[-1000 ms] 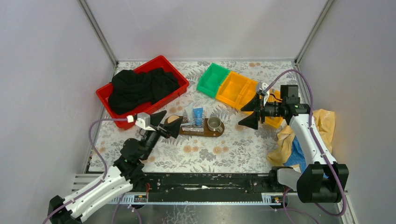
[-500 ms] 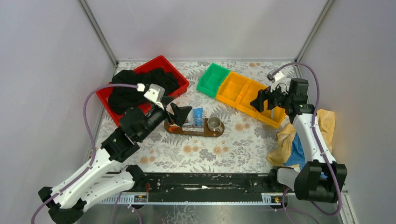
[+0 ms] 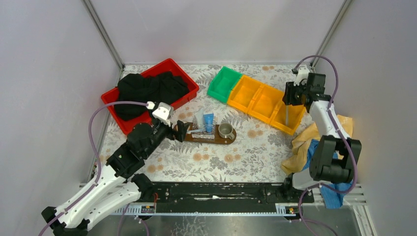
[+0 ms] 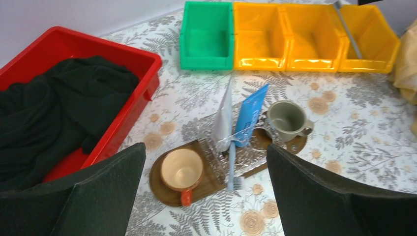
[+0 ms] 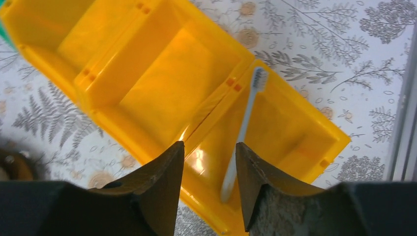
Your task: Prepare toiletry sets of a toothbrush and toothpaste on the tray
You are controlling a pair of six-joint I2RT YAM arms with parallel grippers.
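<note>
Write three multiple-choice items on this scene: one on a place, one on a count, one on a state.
1. Where is the toothbrush nearest the right gripper?
A. In the green bin.
B. In the end yellow bin.
C. In the red crate.

2. How many yellow bins are there?
A. Two.
B. Three.
C. Four.

3. How is the left gripper?
A. Open.
B. Shut tight, empty.
C. Shut on a cup.

Answers:
1 B, the brush leans inside the last yellow bin of the row.
2 B, three stand side by side in one row.
3 A, its fingers stand wide apart and hold nothing.
</note>
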